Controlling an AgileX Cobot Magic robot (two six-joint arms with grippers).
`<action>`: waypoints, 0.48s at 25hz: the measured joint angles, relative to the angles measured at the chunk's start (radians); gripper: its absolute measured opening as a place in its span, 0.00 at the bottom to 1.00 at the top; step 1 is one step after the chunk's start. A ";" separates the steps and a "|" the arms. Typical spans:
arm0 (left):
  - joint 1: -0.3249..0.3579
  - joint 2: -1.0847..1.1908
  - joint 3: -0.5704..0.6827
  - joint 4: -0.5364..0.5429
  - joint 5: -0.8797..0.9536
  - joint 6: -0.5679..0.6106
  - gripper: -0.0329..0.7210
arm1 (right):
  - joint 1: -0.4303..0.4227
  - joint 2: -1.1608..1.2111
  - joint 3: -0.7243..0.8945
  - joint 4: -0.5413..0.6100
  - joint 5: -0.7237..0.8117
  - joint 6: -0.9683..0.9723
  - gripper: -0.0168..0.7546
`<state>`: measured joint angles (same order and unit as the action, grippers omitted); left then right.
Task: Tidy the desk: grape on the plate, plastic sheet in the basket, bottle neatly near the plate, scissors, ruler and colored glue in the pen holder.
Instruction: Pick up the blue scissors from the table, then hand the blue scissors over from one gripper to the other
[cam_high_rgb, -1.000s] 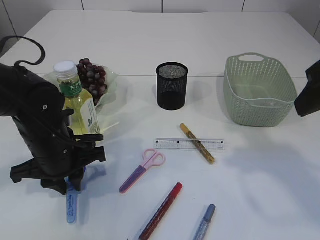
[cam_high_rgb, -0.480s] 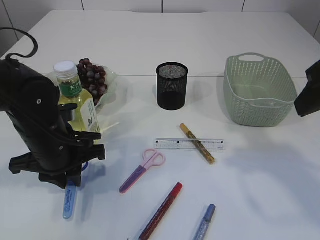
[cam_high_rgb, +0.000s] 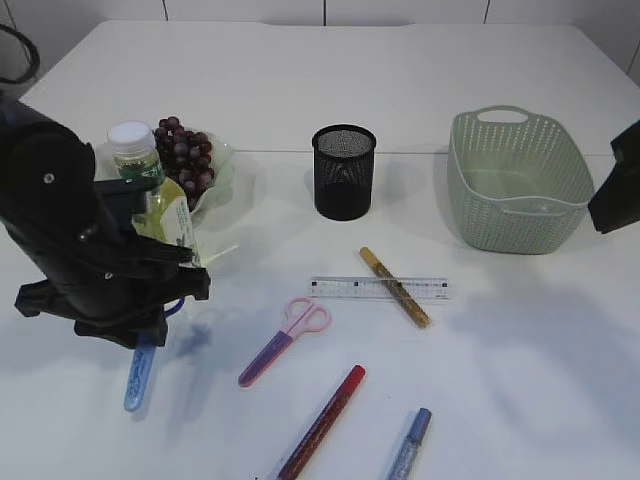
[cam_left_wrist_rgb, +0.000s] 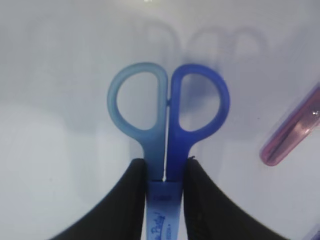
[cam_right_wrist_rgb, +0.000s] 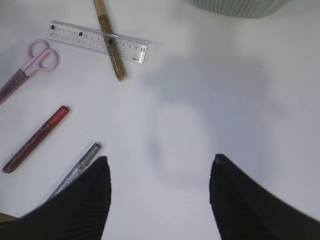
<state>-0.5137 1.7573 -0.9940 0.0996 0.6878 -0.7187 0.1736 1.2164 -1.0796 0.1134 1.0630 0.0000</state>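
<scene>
One black mesh pen holder (cam_high_rgb: 343, 171) stands near the middle of the white desk (cam_high_rgb: 330, 70), and everything else is placed from it. There are two pairs of scissors: pink scissors (cam_high_rgb: 284, 340) lie in front of the holder, slightly to its left, and blue scissors (cam_left_wrist_rgb: 168, 125) are far out to its front left. One clear ruler (cam_high_rgb: 379, 289) lies in front of the holder, with a gold glue pen (cam_high_rgb: 394, 286) crossing over it. Two more glue pens lie nearer the front edge: a red glue pen (cam_high_rgb: 322, 422) and a silver-blue glue pen (cam_high_rgb: 409, 443). One green basket (cam_high_rgb: 517, 181) sits to the holder's right. To its left, one bunch of dark grapes (cam_high_rgb: 184, 157) rests on what looks like a clear plate, though the arm hides part of it. One bottle (cam_high_rgb: 150, 195) of yellowish liquid stands upright just in front of the grapes.

The left gripper (cam_left_wrist_rgb: 165, 172) pinches the blue scissors just below the handle loops, one black finger pressed on each side, and the blades hang out beneath it in the exterior view, tip near the desk. The right gripper (cam_right_wrist_rgb: 160, 170) hangs to the holder's front right with its fingers spread wide, holding and touching nothing.
</scene>
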 joint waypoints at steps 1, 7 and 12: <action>0.000 -0.009 0.000 0.000 -0.002 0.009 0.27 | 0.000 0.000 0.000 0.000 0.000 0.000 0.66; 0.000 -0.071 0.001 0.000 -0.027 0.043 0.27 | 0.000 0.000 0.000 0.000 0.000 0.000 0.66; 0.000 -0.107 0.005 -0.004 -0.035 0.046 0.27 | 0.000 0.000 0.000 0.000 0.000 0.000 0.66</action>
<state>-0.5137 1.6506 -0.9892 0.0960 0.6524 -0.6723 0.1736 1.2164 -1.0796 0.1134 1.0630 0.0000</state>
